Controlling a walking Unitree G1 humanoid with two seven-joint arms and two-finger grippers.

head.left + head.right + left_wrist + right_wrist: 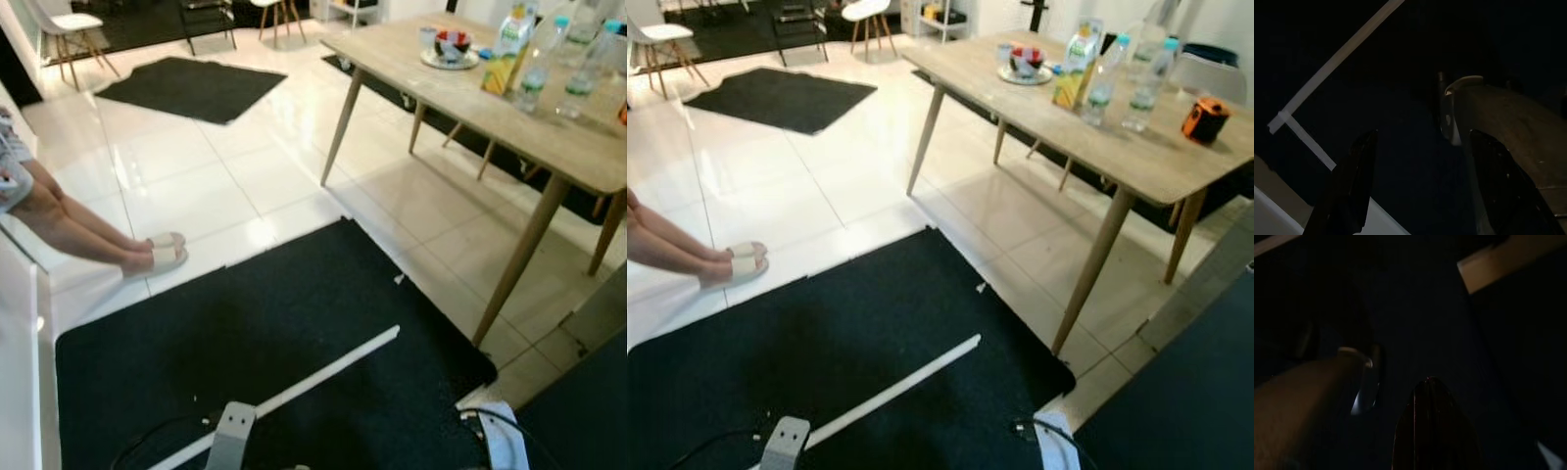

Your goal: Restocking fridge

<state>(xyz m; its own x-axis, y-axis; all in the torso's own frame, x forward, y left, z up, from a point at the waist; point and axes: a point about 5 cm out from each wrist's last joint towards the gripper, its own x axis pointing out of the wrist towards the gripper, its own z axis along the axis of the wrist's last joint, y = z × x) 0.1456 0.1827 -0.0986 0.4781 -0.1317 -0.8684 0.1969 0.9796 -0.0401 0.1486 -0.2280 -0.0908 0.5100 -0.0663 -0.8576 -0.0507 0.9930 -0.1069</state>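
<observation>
The left pincer (1415, 186) hangs open and empty; the juice carton (1077, 67) on the tabletop (1136, 162) looks light but crushable, best gripped mid-body.

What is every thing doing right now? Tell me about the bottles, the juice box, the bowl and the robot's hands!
juice carton: upright on the wooden table, top closed.
two water bottles: upright, capped, beside the carton.
bowl: upright on a plate.
orange gadget: resting on the table.
left hand: idle over the black mat, fingers apart, holding nothing.
right hand: idle, too dark to judge.
</observation>
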